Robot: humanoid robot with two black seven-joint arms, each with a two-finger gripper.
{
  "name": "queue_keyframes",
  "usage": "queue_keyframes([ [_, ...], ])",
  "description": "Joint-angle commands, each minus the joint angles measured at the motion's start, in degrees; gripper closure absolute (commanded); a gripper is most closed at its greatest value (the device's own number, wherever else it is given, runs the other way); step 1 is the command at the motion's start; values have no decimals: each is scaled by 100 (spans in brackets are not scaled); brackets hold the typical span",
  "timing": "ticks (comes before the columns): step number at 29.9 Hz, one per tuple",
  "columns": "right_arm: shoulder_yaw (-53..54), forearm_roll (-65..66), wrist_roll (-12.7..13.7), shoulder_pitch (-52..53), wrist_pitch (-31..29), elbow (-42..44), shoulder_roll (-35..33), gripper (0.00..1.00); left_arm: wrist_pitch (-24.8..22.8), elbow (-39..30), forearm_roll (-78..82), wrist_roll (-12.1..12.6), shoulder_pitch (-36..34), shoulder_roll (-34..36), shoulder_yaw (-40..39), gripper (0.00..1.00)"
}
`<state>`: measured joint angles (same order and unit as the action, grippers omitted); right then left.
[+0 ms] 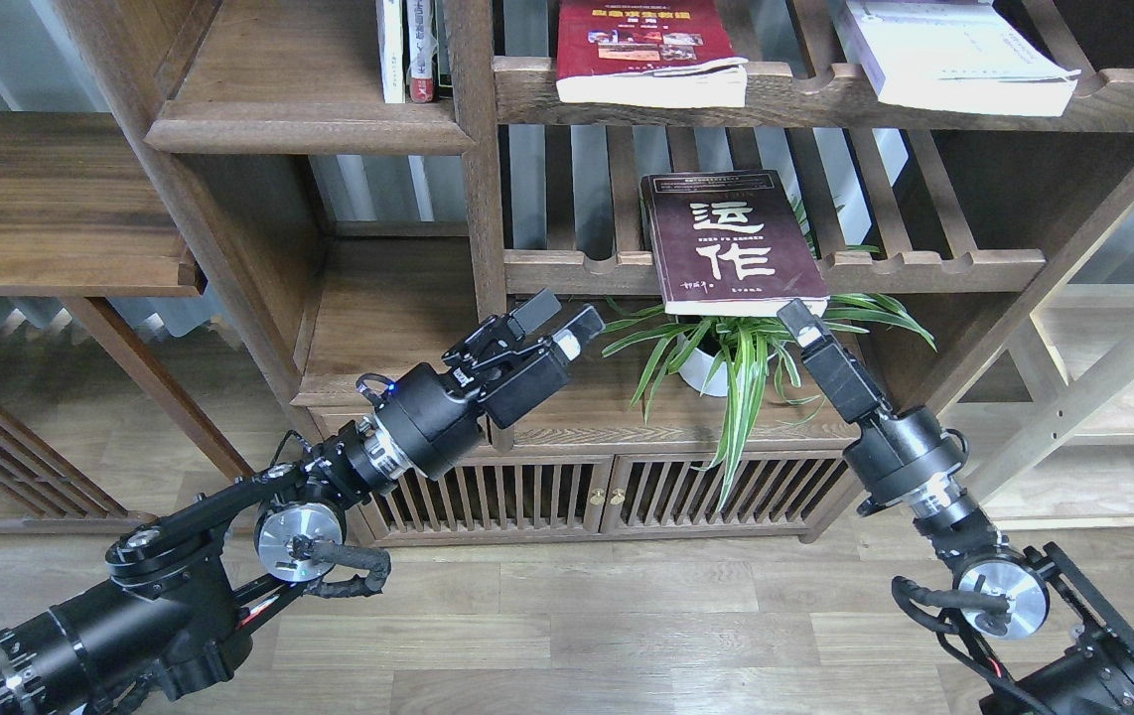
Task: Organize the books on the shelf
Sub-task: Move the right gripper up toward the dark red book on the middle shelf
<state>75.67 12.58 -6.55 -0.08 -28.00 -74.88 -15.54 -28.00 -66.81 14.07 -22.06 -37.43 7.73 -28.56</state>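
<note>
A maroon book point(731, 238) with big white characters lies flat on the lower slatted rack, its front end hanging over the rail. My right gripper point(798, 321) reaches up to that book's near right corner and looks to touch it; its fingers cannot be told apart. My left gripper point(558, 323) is open and holds nothing, left of the book and in front of the bookcase post. A red book with photos point(651, 50) and a thick white book point(954, 55) lie on the upper slatted rack. The solid walnut shelf point(309, 134) at upper left carries a few upright books point(413, 50).
A spider plant in a white pot point(726, 357) stands on the cabinet top directly under the maroon book, between my two grippers. A low cabinet with slatted doors point(527, 492) is below. A vertical post point(478, 179) separates the solid shelves from the racks.
</note>
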Motion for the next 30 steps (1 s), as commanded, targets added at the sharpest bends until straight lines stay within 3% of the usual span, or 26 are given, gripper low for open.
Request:
queue_keyframes([
  [1, 0, -2, 5, 0, 0, 0, 16, 3, 0, -17, -1, 52, -1, 0, -27, 1],
  [3, 0, 7, 5, 0, 0, 0, 42, 3, 0, -95, -9, 228, 8, 44, -27, 4],
  [6, 0, -2, -4, -9, 0, 8, 121, 3, 0, -122, -18, 369, 78, 53, -18, 1],
  [20, -149, -739, -4, -88, 0, 254, 411, 3, 0, -131, -9, 378, 96, -17, -308, 1],
  [30, -308, -2321, -65, -18, 0, 422, 991, 4, 0, -587, 61, 413, 96, 115, -519, 1],
])
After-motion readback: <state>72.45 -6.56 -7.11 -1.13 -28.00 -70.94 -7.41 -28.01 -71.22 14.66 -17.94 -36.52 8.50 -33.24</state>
